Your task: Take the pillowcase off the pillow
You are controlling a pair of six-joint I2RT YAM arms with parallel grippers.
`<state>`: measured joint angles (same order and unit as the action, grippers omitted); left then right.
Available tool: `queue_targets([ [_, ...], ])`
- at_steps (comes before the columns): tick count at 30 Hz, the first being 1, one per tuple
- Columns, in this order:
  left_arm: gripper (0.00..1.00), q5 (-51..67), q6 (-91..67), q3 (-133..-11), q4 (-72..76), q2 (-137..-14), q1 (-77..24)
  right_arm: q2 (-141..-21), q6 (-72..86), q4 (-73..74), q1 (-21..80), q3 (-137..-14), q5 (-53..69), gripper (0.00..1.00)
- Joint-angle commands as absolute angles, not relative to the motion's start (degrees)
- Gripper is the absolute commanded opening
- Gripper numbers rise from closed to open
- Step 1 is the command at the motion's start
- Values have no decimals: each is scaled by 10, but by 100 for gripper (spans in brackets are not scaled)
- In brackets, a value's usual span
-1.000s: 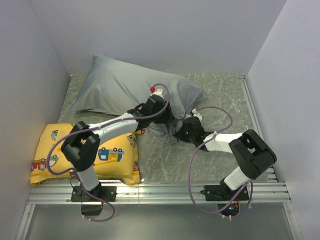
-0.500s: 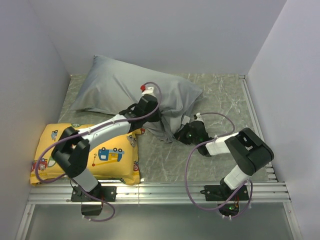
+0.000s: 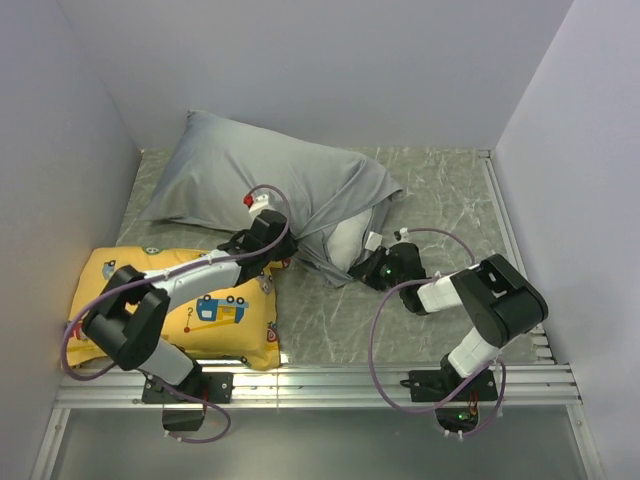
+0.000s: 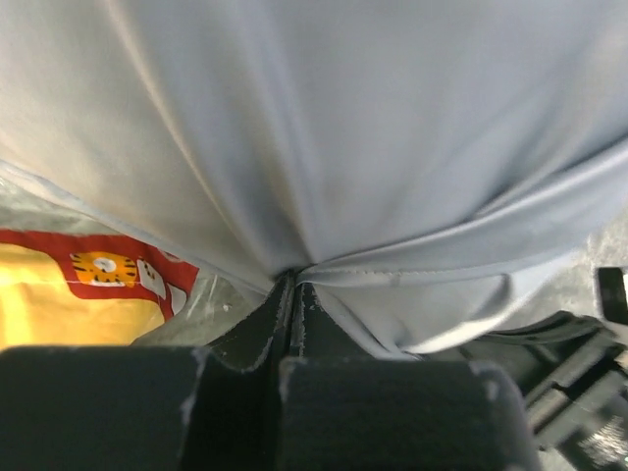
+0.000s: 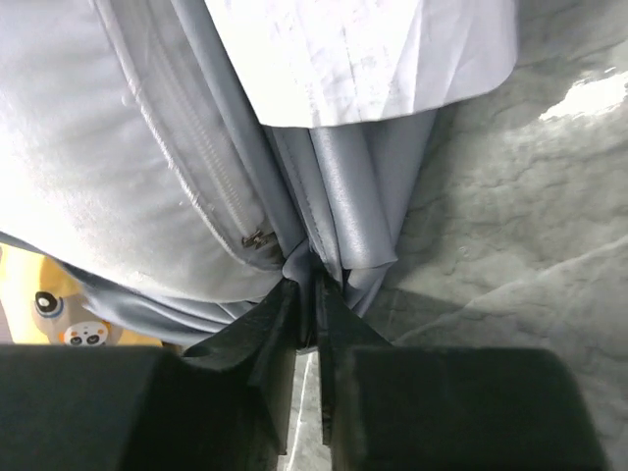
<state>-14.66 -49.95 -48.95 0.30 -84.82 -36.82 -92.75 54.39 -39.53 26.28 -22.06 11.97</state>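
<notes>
The grey pillowcase (image 3: 250,175) covers most of the pillow, which lies across the back of the table. The white pillow (image 3: 347,240) bulges out of the case's open end at the right. My left gripper (image 3: 278,245) is shut on the pillowcase's stitched hem (image 4: 392,275), and the fabric stretches away from it in taut folds. My right gripper (image 3: 373,264) sits at the open end. Its jaws stand slightly apart, with a fold of grey pillowcase (image 5: 343,177) lying between the tips (image 5: 312,280). Beside that fold is the pillow (image 5: 98,177) with its zipper.
A yellow cartoon-vehicle cushion (image 3: 170,310) lies at the near left, under the left arm; its edge shows in the wrist views (image 4: 59,304) (image 5: 39,304). Grey walls close the back and both sides. A metal rail (image 3: 330,380) runs along the near edge.
My left gripper shut on the pillowcase and drew it left and toward me, baring the white pillow at the open end. The right gripper's jaws parted slightly.
</notes>
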Motion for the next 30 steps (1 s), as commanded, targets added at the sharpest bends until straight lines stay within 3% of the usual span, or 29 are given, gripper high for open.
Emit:
queue_targets([
  [1,0,-145,-533,-462,56,-875,-363,-916,536,-381,245,-206,134,23],
  [6,1,-133,-540,-451,83,-894,-362,-895,539,-367,215,-193,148,43],
  [9,0,-117,-543,-437,105,-903,-362,-856,526,-342,216,-191,118,48],
  [19,0,-85,-544,-425,145,-920,-363,-645,457,-177,216,-221,29,50],
  [22,0,-80,-544,-427,148,-925,-365,-594,418,-147,227,-248,11,55],
  [30,0,-77,-541,-440,140,-929,-367,-720,333,-100,284,-392,43,70],
])
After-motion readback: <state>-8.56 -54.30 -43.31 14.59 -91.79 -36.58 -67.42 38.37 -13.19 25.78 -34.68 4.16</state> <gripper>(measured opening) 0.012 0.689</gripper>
